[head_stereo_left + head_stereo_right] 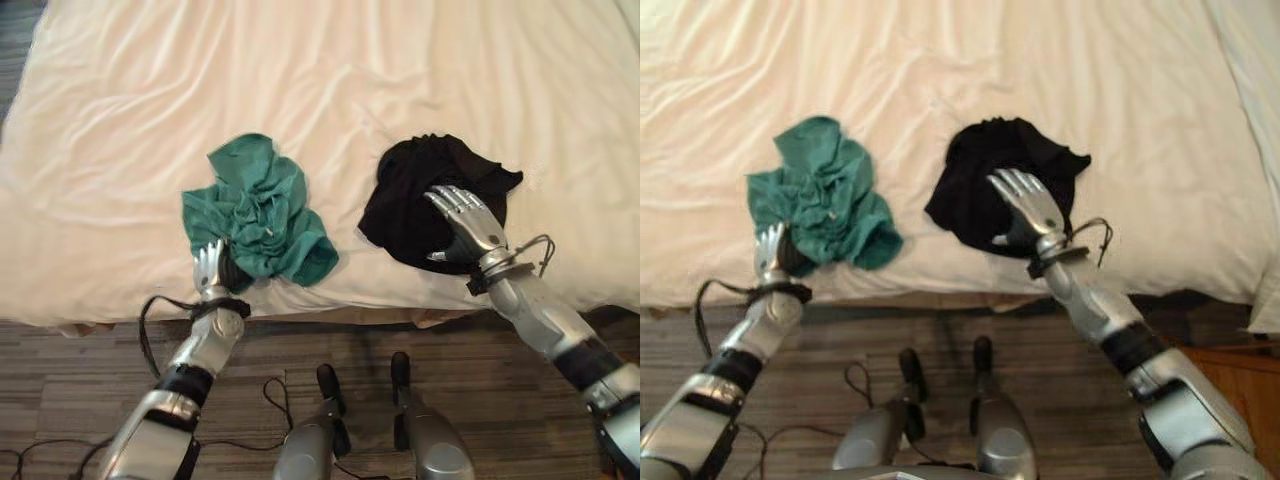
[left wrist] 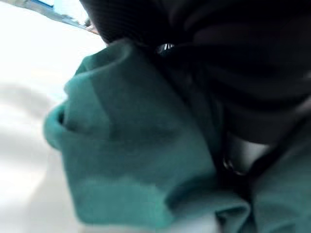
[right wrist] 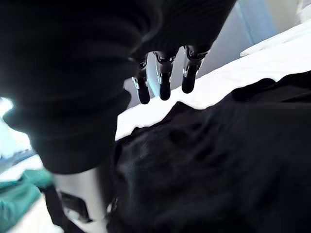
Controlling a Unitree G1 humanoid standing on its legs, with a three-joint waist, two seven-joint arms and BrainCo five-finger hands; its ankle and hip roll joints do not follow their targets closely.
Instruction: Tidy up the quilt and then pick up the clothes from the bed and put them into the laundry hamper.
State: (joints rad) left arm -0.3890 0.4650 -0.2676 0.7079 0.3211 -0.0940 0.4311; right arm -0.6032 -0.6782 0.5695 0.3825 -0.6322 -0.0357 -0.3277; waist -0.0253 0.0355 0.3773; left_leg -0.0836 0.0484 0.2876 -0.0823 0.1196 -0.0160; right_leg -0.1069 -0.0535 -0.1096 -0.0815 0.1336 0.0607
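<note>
So here's where I'm at. The quilt (image 1: 330, 80) looks pretty much sorted: it lies spread flat across the bed with just soft wrinkles, so I'd call that half done. The clothes part has barely started.

Both pieces sit on the quilt near its front edge. The green shirt (image 1: 258, 212) is a crumpled heap, and the black shirt (image 1: 430, 195) is bunched up well apart from it, further toward my right arm's side.

My left hand (image 1: 209, 268) is at the near corner of the green shirt, right by the quilt's front edge. It's pressed into the fabric, but in the wrist view the cloth is bunched against the hand and covers the fingers, so I honestly can't tell if it has a grip or not.

My right hand (image 1: 1028, 205) is over the black shirt with fingers straight and spread. The wrist view shows the fingertips (image 3: 164, 87) up off the cloth, so it has hold of nothing yet.

What's left, as I read it: grab both shirts, lift them off the quilt, and get them into the hamper.
</note>
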